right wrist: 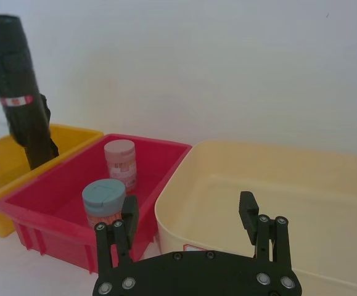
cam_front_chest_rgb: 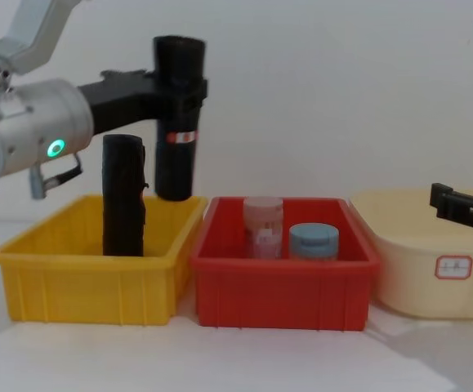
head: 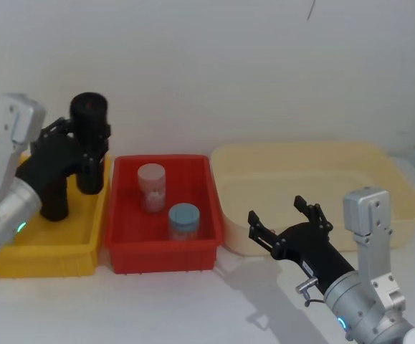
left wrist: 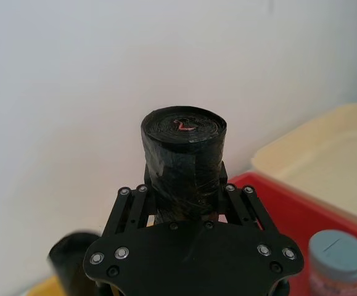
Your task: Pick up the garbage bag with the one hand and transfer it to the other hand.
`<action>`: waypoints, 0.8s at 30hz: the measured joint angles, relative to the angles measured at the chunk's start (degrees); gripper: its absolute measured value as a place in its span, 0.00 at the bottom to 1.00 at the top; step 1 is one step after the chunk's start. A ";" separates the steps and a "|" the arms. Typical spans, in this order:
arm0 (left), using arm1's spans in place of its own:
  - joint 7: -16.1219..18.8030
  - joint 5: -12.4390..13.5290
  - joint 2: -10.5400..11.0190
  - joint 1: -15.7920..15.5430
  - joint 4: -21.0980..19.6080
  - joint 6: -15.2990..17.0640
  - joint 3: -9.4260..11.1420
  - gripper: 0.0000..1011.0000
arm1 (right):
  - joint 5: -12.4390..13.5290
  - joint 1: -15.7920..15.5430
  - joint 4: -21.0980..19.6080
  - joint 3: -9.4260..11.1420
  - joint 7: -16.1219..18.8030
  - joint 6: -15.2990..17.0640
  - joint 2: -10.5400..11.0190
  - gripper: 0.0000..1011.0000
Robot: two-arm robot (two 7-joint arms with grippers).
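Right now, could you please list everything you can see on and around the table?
garbage bag: 1, black with a red-and-white band, held upright above the yellow bin
second roll: 1, black, standing in the yellow bin
yellow bin: 1, yellow, left on the table
red bin: 1, red, middle
tub: 1, cream, right
pink-lidded jar: 1, pale pink, in the red bin, towards the back
blue-lidded jar: 1, blue lid, in the red bin, towards the front
table: 1, white, under the bins
left gripper: 1, black, shut on the garbage bag
right gripper: 1, black, open and empty, by the tub's front edge
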 joint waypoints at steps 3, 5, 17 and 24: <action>-1.71 -0.03 -0.35 -1.30 0.22 0.22 0.78 0.47 | 0.00 0.00 0.00 0.00 0.00 0.00 0.00 0.99; -2.54 -0.09 -0.60 -2.04 0.54 0.29 1.29 0.47 | 0.00 0.00 0.00 0.00 0.00 0.00 0.00 0.99; -10.05 -1.76 -3.83 -8.15 5.66 -0.03 5.20 0.47 | 0.00 0.00 0.00 0.00 0.00 0.00 0.00 0.99; -14.62 -3.21 -6.69 -11.81 10.45 -1.01 7.44 0.47 | 0.00 0.00 0.00 0.00 0.00 0.00 0.00 0.99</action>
